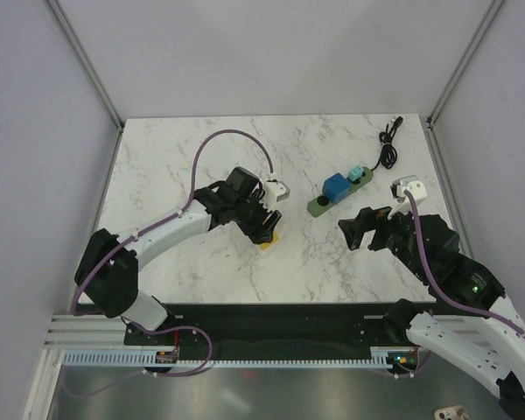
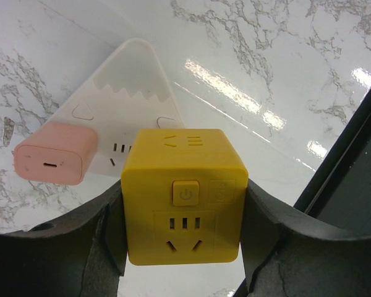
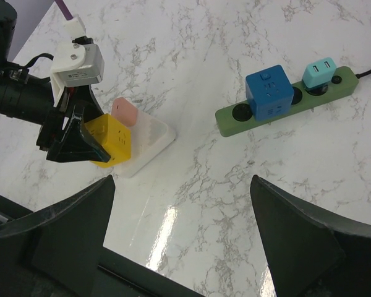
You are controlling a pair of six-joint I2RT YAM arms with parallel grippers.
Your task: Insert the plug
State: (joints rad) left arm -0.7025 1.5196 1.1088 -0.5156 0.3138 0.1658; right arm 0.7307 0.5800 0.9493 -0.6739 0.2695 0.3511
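My left gripper [image 2: 183, 232] is shut on a yellow cube plug [image 2: 184, 198], one finger on each side face. The cube sits at the near corner of a white triangular socket block [image 2: 133, 77] that carries a pink adapter [image 2: 51, 154]. In the top view the left gripper [image 1: 262, 229] and yellow cube [image 1: 268, 244] are at table centre-left. My right gripper [image 1: 359, 230] is open and empty, over bare marble [image 3: 191, 185]. The right wrist view shows the yellow cube [image 3: 111, 141], the white block [image 3: 151, 137] and the pink adapter [image 3: 125, 111].
A green power strip [image 1: 318, 206] lies diagonally at centre-right and holds a blue cube [image 1: 336, 187] and a teal adapter [image 1: 357, 173]; it also shows in the right wrist view [image 3: 235, 114]. Its black cable [image 1: 387, 144] coils at the back right. Frame posts stand at the table's far corners.
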